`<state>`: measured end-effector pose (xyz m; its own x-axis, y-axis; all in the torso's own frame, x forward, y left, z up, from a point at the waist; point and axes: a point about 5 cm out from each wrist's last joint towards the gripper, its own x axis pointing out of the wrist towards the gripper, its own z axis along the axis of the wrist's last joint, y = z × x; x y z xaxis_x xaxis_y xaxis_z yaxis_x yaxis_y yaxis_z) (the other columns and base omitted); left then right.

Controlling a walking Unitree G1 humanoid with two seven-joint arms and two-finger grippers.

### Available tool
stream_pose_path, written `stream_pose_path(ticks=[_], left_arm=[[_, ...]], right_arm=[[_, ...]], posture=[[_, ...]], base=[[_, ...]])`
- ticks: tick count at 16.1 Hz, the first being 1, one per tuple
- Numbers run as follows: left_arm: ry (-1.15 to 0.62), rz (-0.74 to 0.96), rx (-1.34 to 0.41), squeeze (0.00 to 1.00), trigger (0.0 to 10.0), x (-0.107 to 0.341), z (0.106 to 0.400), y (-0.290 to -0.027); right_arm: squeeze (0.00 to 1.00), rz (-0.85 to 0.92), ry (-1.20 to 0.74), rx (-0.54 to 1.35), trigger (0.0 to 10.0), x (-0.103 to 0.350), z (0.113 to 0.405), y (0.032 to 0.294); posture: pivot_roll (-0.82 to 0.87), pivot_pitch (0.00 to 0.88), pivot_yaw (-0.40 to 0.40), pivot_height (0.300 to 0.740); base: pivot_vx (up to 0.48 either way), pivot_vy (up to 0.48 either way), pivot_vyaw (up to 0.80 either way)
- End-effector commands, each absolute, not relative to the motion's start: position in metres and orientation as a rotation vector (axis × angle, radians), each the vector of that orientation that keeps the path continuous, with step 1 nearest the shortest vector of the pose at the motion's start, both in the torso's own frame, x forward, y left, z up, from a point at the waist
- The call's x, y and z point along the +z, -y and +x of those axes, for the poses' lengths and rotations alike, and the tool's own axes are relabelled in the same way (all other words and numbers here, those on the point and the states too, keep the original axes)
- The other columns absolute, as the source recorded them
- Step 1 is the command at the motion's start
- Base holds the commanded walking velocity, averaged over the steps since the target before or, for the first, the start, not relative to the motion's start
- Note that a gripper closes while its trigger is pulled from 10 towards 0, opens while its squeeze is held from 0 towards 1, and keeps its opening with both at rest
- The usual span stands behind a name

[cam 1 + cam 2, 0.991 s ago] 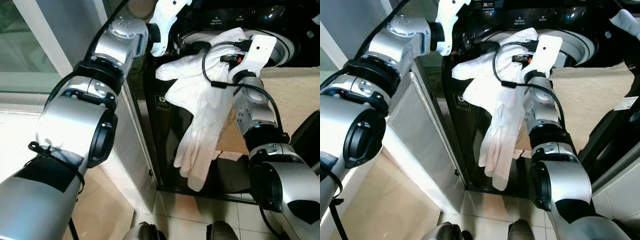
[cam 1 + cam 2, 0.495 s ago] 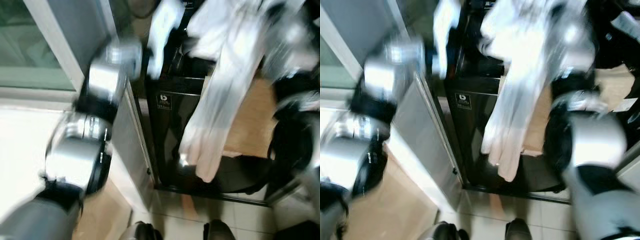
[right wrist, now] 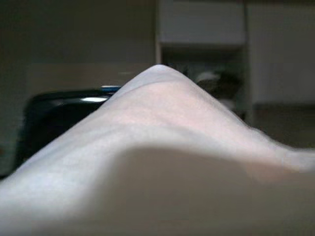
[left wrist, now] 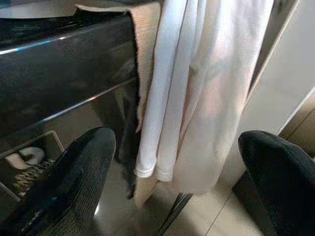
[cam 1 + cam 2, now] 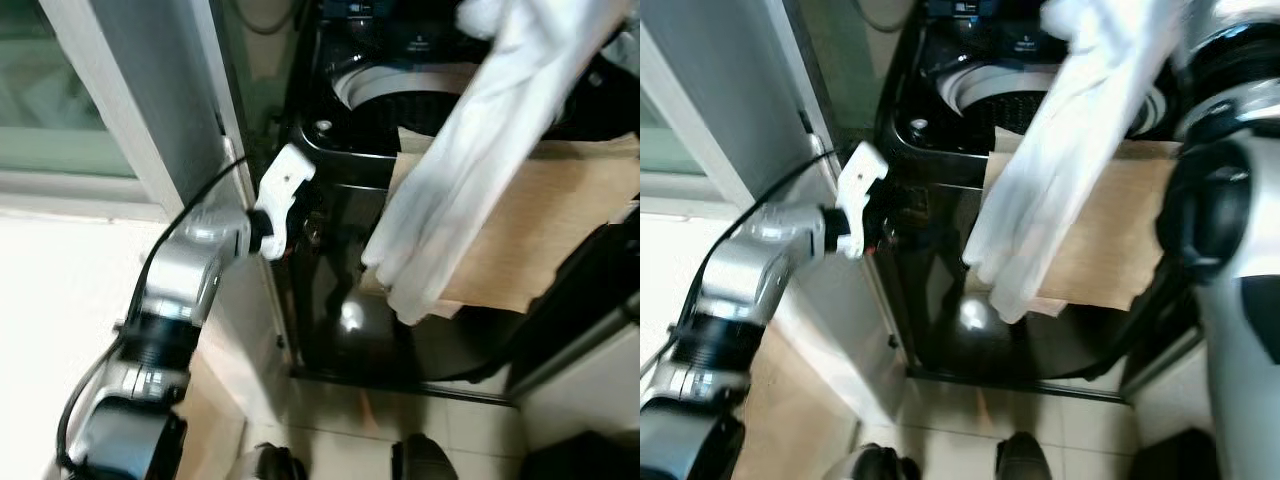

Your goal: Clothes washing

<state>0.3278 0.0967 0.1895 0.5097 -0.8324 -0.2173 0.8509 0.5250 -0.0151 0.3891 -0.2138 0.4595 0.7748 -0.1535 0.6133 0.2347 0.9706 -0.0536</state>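
The white garment [image 5: 470, 170] hangs in a long drape in front of the black top-loading washing machine [image 5: 340, 250]. Its upper end rises past the machine's top edge near the open drum [image 5: 400, 90]; its lower end dangles beside the machine's front panel, over a tan cloth [image 5: 540, 230] that lies across the machine's top and falls down its front. In the right wrist view the white fabric bulges right against the lens, so the right gripper is most likely grasping the garment. I cannot tell this for certain, because its fingers are hidden by the cloth.

The left gripper [image 4: 172, 162] sits low in front of the machine's panel, fingers spread wide and empty, with the garment's hem hanging ahead of them. The left arm's white wrist piece [image 5: 283, 190] is just beside the machine's front corner.

The main risk, as I judge it, is that most of the garment hangs outside the drum. If it is let go from here, its weight would pull it down the machine's front to the tiled floor [image 5: 340, 420]. The hem could also catch the tan cloth and drag it along.
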Motion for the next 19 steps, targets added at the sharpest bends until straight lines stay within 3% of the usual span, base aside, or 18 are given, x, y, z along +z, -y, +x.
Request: stream_pose_path(ticks=[1,3,6,7,9,11,13,14,15,17,18,19], left_arm=[[-0.167,0.088,-1.009,0.0,10.0,0.201,0.325,-0.094],[-0.149,0.045,-1.043,0.0,10.0,0.2,0.306,-0.079],[-0.131,-0.02,-0.974,0.0,10.0,0.205,0.279,-0.074],[-0.131,-0.02,-0.974,0.0,10.0,0.205,0.279,-0.074],[-0.155,-0.036,-0.883,0.0,10.0,0.201,0.271,-0.085],[-0.176,-0.042,-0.832,0.0,10.0,0.198,0.264,-0.092],[-0.148,0.029,-0.726,0.0,10.0,0.199,0.266,-0.096],[-0.127,0.032,-0.706,0.0,10.0,0.201,0.266,-0.096],[-0.07,0.053,-0.676,0.0,10.0,0.205,0.265,-0.088],[0.004,0.094,-0.69,0.0,10.0,0.211,0.263,-0.08],[0.036,0.088,-0.692,0.0,10.0,0.216,0.263,-0.077],[0.061,0.102,-0.688,0.0,10.0,0.219,0.263,-0.076]], right_arm=[[0.0,-0.172,0.644,-0.195,0.0,0.461,0.391,0.201],[0.0,-0.099,0.54,-0.235,0.0,0.444,0.398,0.212],[0.0,-0.402,0.274,-0.249,0.0,0.383,0.419,0.201],[0.0,-0.402,0.274,-0.249,0.0,0.383,0.419,0.201],[0.0,-0.663,0.125,-0.249,0.0,0.34,0.425,0.2],[0.0,-0.551,0.045,-0.271,0.0,0.318,0.426,0.21],[0.0,-0.295,-0.035,-0.313,0.0,0.29,0.423,0.222],[0.0,-0.26,-0.044,-0.331,0.0,0.287,0.423,0.225],[0.0,-0.081,-0.072,-0.364,0.0,0.275,0.42,0.233],[0.0,0.081,-0.104,-0.372,0.0,0.264,0.419,0.235],[0.0,0.18,-0.13,-0.368,6.1,0.257,0.418,0.234],[0.0,0.247,-0.138,-0.362,10.0,0.254,0.419,0.232]], posture=[[-0.09,0.0,0.022,0.714],[-0.05,0.0,-0.019,0.714],[0.06,0.0,-0.115,0.714],[0.06,0.0,-0.115,0.714],[0.11,0.0,-0.151,0.714],[0.14,0.0,-0.166,0.714],[0.16,0.0,-0.165,0.714],[0.15,0.0,-0.159,0.714],[0.15,0.0,-0.153,0.714],[0.14,0.0,-0.147,0.714],[0.14,0.0,-0.144,0.714],[0.13,0.0,-0.139,0.714]], base=[[0.0,0.0,0.0],[0.0,0.0,0.0],[0.0,0.0,0.0],[0.0,0.0,0.0],[0.0,0.0,0.0],[0.0,0.0,0.0],[0.0,0.0,0.0],[0.0,0.0,0.0],[0.0,0.0,0.0],[0.0,0.0,0.0],[0.0,0.0,0.0],[0.0,0.0,0.0]])
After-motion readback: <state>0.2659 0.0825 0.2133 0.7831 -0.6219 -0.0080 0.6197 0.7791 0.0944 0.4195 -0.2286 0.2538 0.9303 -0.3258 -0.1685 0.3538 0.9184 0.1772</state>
